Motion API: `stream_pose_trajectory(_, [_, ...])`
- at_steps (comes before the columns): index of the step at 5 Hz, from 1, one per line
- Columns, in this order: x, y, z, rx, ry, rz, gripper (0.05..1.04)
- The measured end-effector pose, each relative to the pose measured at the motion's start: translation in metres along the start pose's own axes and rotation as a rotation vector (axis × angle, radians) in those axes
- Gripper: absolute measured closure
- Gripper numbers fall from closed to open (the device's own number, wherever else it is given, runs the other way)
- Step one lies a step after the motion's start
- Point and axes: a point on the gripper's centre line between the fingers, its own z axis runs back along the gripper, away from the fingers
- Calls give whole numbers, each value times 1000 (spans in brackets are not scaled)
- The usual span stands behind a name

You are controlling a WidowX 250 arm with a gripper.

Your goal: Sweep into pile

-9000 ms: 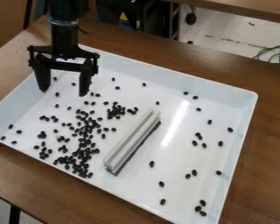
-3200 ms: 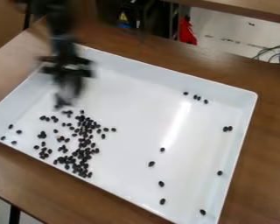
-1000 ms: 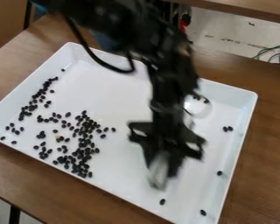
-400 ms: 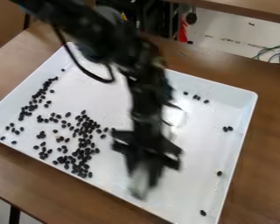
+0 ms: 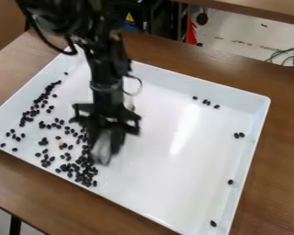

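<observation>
Blk beans, small ovals, loose in wht tray: dense patch & curved band in view's L half, few strays nr far & R walls. Pale grey bar, blurred, held in end effector, low end pointing down, just beside dense patch.

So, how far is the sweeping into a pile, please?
Not done yet: most black beans are on the left side of the white tray. In hand: the end effector holds a blurred pale bar beside them. Left: strays near the right and far walls, and scattered groups not yet in one pile.
</observation>
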Motion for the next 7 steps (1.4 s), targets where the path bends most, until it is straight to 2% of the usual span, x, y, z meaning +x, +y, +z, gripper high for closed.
stream_pose_trajectory(1, [18,41,-3,58,-2,19,721])
stream_pose_trajectory(2, [20,85,-4,94,15,66,721])
stream_pose_trajectory(3, [13,126,-3,82,34,117,721])
stream_pose_trajectory(4, [6,151,-4,92,51,123,721])
stream_pose_trajectory(5, [5,149,-3,90,35,91,721])
stream_pose_trajectory(6, [4,120,-1,33,11,13,721])
stream_pose_trajectory(7, [7,75,15,-60,-28,-34,721])
